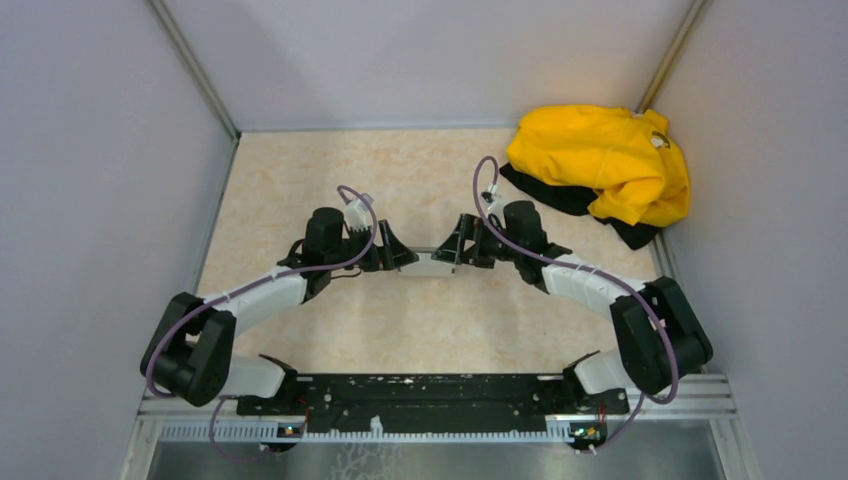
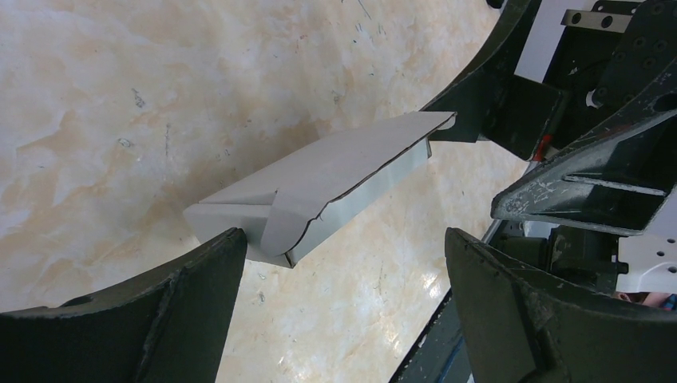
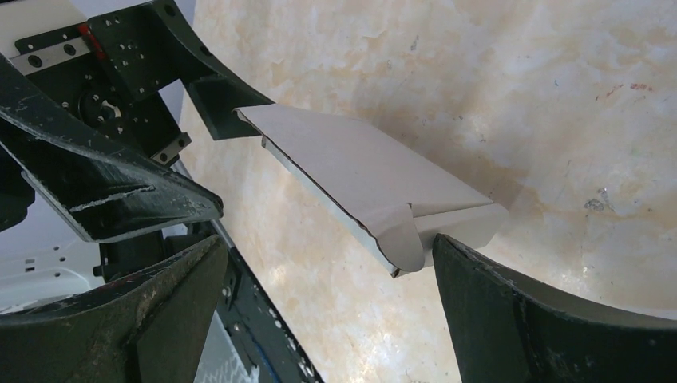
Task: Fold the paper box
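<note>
Your left claw stood spread wide with nothing in its grip, one finger just beside the near end of the paper box. Your right claw faced it, just as wide and empty, at the box's other end. The box, a curved flap loose, sat between them over the middle of the table. A yellow garment lay in the far right corner.
</note>
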{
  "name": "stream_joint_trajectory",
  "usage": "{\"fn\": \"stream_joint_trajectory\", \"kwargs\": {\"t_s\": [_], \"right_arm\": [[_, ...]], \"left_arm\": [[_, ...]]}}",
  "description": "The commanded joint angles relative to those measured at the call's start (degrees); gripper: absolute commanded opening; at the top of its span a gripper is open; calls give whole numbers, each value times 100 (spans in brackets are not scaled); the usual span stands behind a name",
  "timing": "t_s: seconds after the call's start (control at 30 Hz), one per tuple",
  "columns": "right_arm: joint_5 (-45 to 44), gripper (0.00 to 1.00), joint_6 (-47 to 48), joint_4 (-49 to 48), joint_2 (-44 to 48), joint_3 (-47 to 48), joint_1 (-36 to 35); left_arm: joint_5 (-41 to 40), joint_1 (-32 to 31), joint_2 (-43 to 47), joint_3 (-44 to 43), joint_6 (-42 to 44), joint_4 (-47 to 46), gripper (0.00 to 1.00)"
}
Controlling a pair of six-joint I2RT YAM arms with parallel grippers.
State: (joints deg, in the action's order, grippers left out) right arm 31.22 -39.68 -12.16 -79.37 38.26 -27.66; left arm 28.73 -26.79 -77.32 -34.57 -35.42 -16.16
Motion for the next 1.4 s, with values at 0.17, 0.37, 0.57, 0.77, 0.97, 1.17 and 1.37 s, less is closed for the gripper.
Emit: {"fn": "stream_joint_trajectory", "kwargs": {"t_s": [0.17, 0.37, 0.57, 0.77, 0.97, 1.17, 1.37], "right_arm": [[88, 99, -22, -565, -251, 67, -73], [86, 99, -13, -619, -322, 11, -73], [67, 99, 31, -562, -341, 38, -73], [67, 99, 95, -475, -409, 119, -73], [51, 99, 153, -397, -479, 202, -73], [-3, 99, 304, -118, -449, 322, -73], [-239, 99, 687, 591, 43, 401, -64]], "left_arm": [[24, -71, -108, -72, -10, -160, 99], [-31, -66, -108, 73, 18, -215, 99], [-107, -72, -151, 105, 102, -191, 99], [-144, -72, -222, 190, 114, -244, 99], [-228, -61, -221, 182, 195, -222, 99], [-251, -61, -98, 93, 253, -83, 99], [-494, -58, 405, 102, 357, 325, 99]]}}
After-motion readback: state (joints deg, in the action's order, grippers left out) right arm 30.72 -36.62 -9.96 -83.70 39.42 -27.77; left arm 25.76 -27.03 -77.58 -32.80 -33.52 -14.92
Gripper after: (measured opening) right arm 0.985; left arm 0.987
